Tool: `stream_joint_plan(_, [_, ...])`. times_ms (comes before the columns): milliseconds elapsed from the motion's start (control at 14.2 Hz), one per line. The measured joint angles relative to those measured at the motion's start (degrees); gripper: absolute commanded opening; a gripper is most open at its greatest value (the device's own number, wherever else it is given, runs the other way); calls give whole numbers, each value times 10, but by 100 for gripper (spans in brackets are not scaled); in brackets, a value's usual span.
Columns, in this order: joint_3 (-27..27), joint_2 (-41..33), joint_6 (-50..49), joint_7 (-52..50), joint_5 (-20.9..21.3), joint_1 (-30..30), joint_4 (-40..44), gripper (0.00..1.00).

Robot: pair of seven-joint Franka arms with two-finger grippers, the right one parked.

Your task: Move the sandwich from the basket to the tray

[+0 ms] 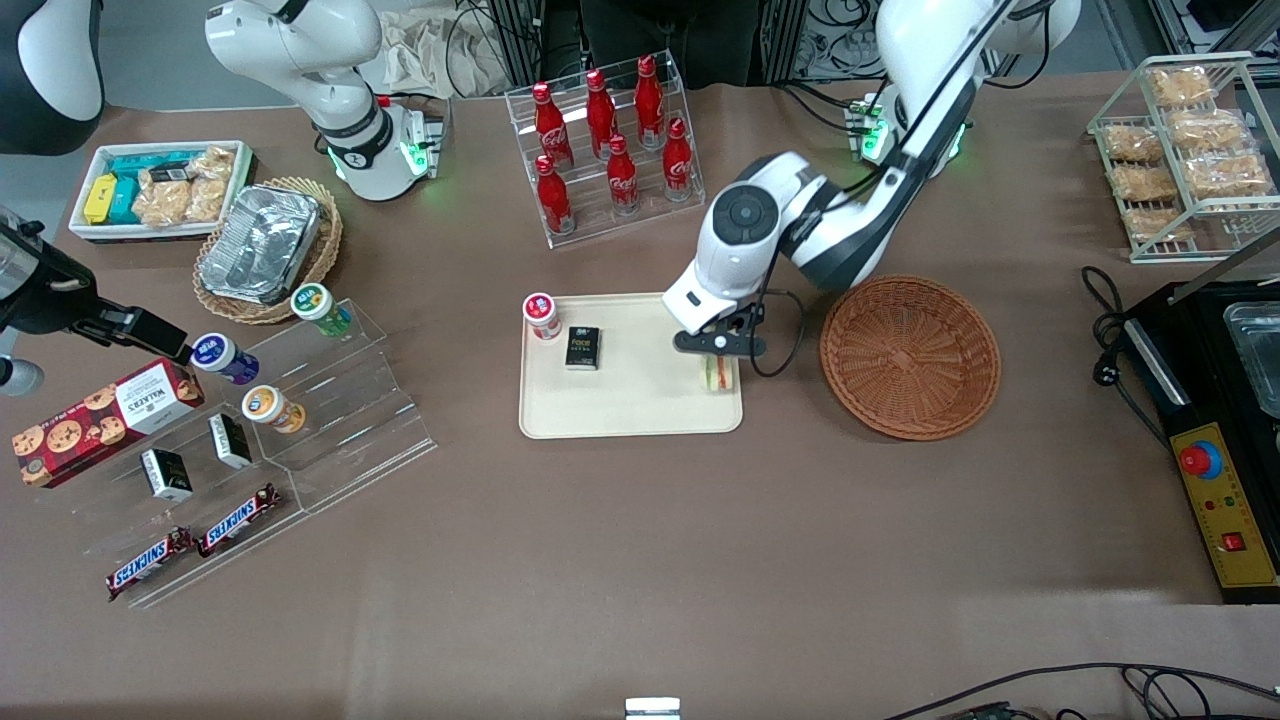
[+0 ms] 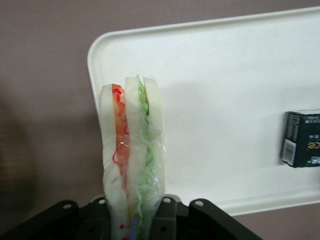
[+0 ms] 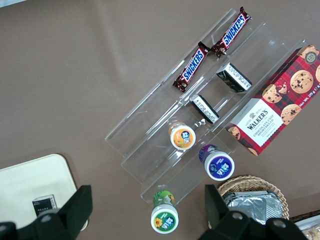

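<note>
**Sandwich over tray edge, release pending**

In the front view: the tray (image 1: 630, 400), cream, on the brown table. On it a small black box (image 1: 582, 348) and a red-capped cup (image 1: 541, 315), both toward the parked arm's end. The sandwich (image 1: 717, 374) sits at the tray's working-arm end, just inside the rim; can't tell from front view if it's resting on the surface or just above. The gripper (image 1: 718, 352) is right over it, clamped on the sandwich. Wrist view shows the fingers (image 2: 172, 212) pinching the wrapped wedge (image 2: 131, 155) at its base, orange and green layers standing on edge, tray corner (image 2: 215, 100) below.

About level with the tray and toward the working arm's end: the basket (image 1: 910, 357), nothing in it, well apart from the tray.

Step, as judged: transfer done, placing phase. Next move prob. needs a short lowering until the sandwich touches down, then let go. Close to rim, so a nudge inward may help; the thin wedge could tip over once freed.
</note>
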Motion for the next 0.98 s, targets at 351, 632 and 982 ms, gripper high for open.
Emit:
stream_joint_plan(351, [27, 27, 47, 0, 2, -24, -23, 38])
stream_joint_plan(632, [40, 30, 54, -1, 3, -36, -24, 100])
stream_joint_plan(982, [44, 15, 57, -3, 3, -36, -1, 100])
